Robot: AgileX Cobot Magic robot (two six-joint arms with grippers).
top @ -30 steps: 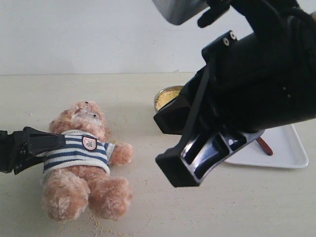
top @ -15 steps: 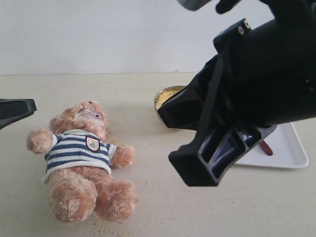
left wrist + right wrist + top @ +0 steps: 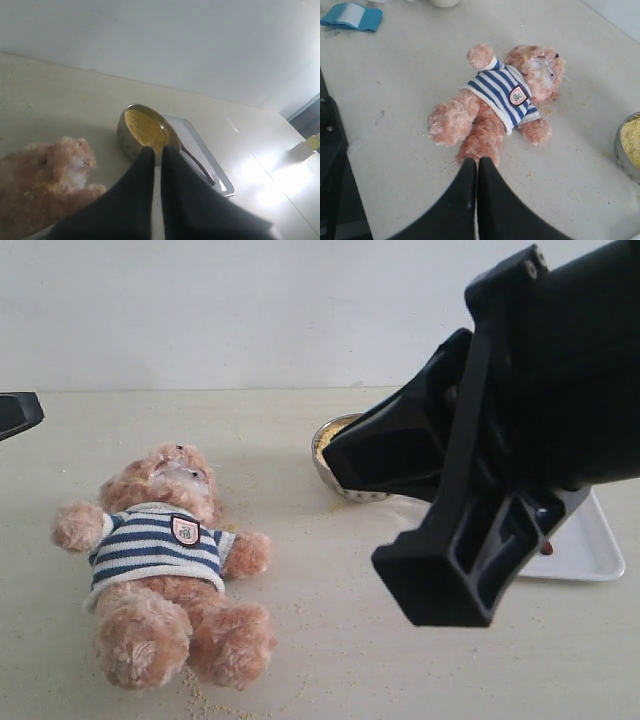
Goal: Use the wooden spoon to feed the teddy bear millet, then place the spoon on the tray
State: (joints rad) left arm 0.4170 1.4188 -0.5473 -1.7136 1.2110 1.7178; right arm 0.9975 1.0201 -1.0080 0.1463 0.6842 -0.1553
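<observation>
Two black robot arms are the bulkiest things in sight; the right gripper (image 3: 476,162), whose arm fills the 3 o'clock side of the exterior view, has its fingers pressed together on nothing, and the left gripper (image 3: 157,150), only a sliver at 9 o'clock there, is likewise clenched and empty; next, the fluffy light-brown plush teddy bear (image 3: 165,560) in its navy-and-white striped sweater lies on its back at about 8 o'clock on the pale table (image 3: 330,660), touched by neither arm; the flat white rectangular plastic tray (image 3: 590,550) sits at 3 o'clock, partly hidden behind the right arm; the small round shiny metal bowl (image 3: 131,142) stands just beside the tray, at 2 o'clock from the bear, with fine yellow millet (image 3: 145,130) heaped in it; the dark reddish-brown wooden spoon (image 3: 197,165) lies on the tray, free of any grip; smallest, loose yellow grains (image 3: 200,698) speckle the bear's muzzle and the table around it; from this I judge the feeding done and the spoon put down, so nothing of the task appears left.
</observation>
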